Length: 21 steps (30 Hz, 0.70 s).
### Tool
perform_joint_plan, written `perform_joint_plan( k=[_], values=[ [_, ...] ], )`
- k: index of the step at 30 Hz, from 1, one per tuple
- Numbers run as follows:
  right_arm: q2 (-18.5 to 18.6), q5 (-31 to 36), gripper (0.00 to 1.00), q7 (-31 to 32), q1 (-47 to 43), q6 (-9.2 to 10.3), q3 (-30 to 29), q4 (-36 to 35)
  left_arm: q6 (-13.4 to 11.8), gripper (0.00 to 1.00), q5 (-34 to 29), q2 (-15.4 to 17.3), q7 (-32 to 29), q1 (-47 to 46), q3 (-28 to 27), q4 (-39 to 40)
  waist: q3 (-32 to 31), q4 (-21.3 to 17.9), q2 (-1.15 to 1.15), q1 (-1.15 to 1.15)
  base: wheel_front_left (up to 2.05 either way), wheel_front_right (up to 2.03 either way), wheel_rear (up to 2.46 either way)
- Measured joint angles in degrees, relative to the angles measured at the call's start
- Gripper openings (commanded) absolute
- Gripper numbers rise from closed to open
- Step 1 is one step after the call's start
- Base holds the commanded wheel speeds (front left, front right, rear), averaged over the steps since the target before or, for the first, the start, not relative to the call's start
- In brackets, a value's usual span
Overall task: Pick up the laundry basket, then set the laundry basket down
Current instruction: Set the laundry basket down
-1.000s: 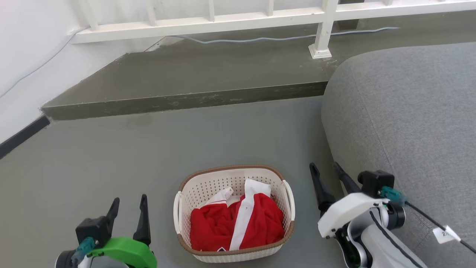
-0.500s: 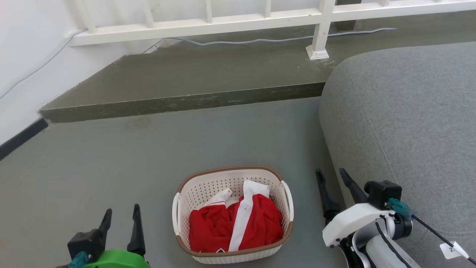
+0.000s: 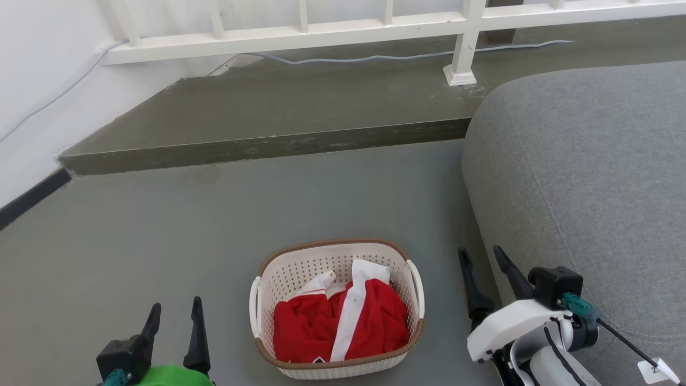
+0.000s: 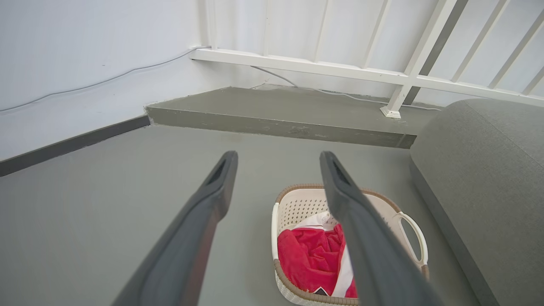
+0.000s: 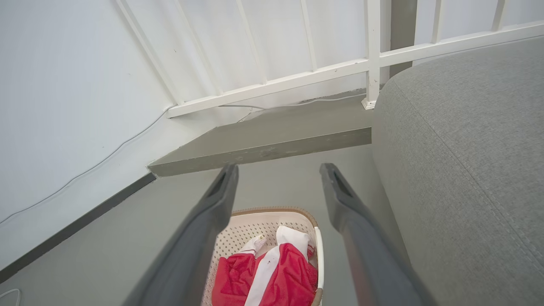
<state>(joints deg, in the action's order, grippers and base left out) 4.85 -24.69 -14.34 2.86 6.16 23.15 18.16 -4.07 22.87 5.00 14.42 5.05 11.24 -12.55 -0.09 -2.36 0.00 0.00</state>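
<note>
The laundry basket [image 3: 300, 268] stands on the grey floor at the bottom centre of the head view, cream-white and perforated with a brown rim and white side handles. Red and white clothing [image 3: 343, 321] lies inside it. My left gripper [image 3: 175, 313] is open to the basket's left, apart from it. To the basket's right, beside the sofa, my right gripper [image 3: 479, 256] is open and holds nothing. The left wrist view has the basket [image 4: 297, 204] partly behind my right-hand finger [image 4: 361, 238]. In the right wrist view the basket [image 5: 272, 221] sits low between the fingers.
A grey sofa [image 3: 589, 171] fills the right side, close to my right arm. A raised concrete step [image 3: 268, 145] runs across the back, with a white railing [image 3: 332, 29] and a cable above it. A white wall [image 3: 32, 96] with dark skirting borders the left.
Both grippers have drawn back toward the bottom of the head view, away from the basket's sides. The basket stays where it was.
</note>
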Motion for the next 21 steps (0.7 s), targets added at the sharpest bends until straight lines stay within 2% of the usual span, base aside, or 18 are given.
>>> perform_joint_plan(
  k=[21],
  values=[
    [-0.60,1.24,1.00,0.00,-1.39,0.00,-1.05,-1.40,-0.01,1.00,-0.93,-0.13,0.00,1.20,-0.78,1.56,0.06,0.40,0.00,0.00,0.00,0.00,0.00]
  ],
)
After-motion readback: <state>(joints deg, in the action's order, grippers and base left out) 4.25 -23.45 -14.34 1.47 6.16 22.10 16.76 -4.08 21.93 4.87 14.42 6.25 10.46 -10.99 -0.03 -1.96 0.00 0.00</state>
